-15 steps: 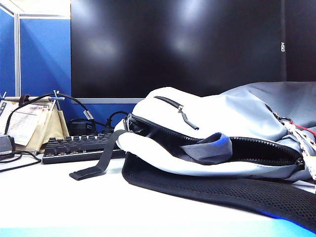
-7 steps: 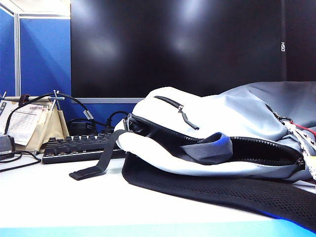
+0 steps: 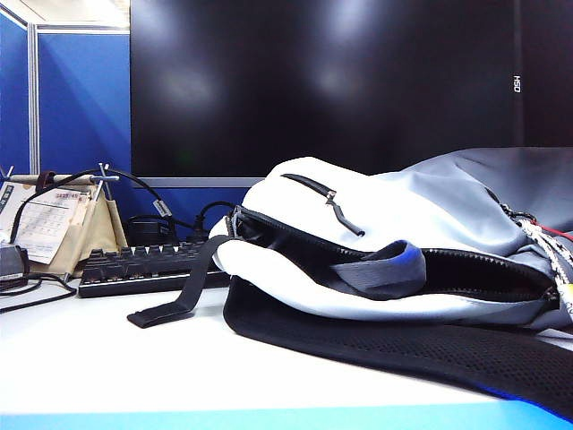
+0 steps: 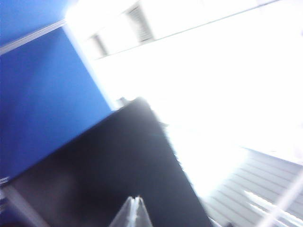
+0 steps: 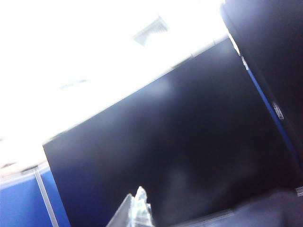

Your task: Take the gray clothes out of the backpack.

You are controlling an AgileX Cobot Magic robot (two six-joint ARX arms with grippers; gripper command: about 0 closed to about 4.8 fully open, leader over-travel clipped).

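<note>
The pale gray and white backpack (image 3: 394,215) lies on its side across the white table, its black zipper mouth gaping toward the camera. From that mouth pokes a fold of the gray clothes (image 3: 380,273), dark charcoal with a bright blue edge. Neither arm shows in the exterior view. The left gripper (image 4: 136,198) is shut with nothing in it, its tips meeting in front of a tilted dark monitor. The right gripper (image 5: 138,193) is likewise shut and empty, aimed up at the monitor and the bright ceiling. Both wrist views are blurred, and only the right one shows a dark gray edge of the backpack.
A big dark monitor (image 3: 313,81) fills the back. A black keyboard (image 3: 143,267) and cables (image 3: 134,188) lie at the left, beside a paper calendar stand (image 3: 54,228). A loose black strap (image 3: 175,300) trails onto the white table (image 3: 116,367). Blue partition (image 3: 81,98) behind.
The exterior picture has shifted very slightly; the backpack and the clothes lie as before. No arm has entered that view.
</note>
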